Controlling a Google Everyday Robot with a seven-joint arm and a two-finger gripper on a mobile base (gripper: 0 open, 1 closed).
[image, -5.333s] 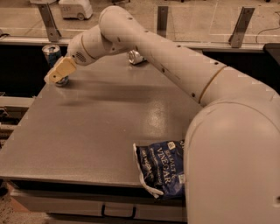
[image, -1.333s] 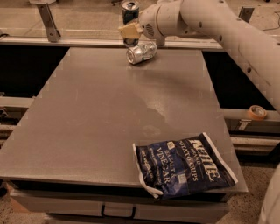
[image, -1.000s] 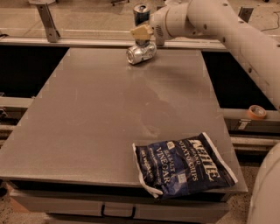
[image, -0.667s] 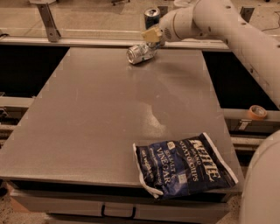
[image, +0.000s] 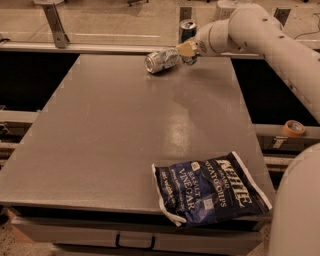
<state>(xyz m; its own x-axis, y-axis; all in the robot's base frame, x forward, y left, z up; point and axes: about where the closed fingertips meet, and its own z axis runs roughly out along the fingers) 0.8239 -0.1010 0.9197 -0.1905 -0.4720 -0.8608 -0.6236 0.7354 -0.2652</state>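
At the far edge of the grey table (image: 100, 150), my gripper (image: 186, 50) is shut on a dark upright soda can (image: 187, 26), held just above the surface. Only the can's top and upper body show above the tan fingers (image: 183, 49). Just left of the gripper, a silver can (image: 161, 60) lies on its side on the table, close to the fingers. A blue Kettle salt and vinegar chip bag (image: 210, 190) lies flat at the near right corner. The white arm reaches in from the right.
A metal rail (image: 75, 47) runs along the table's far edge, with an upright post (image: 54, 22) at the back left. A roll of tape (image: 293, 128) sits on a ledge to the right. Dark gaps flank the table on both sides.
The gripper has carried the dark can rightward along the far edge, from the back left to just past the lying silver can. The chip bag and silver can have not moved.
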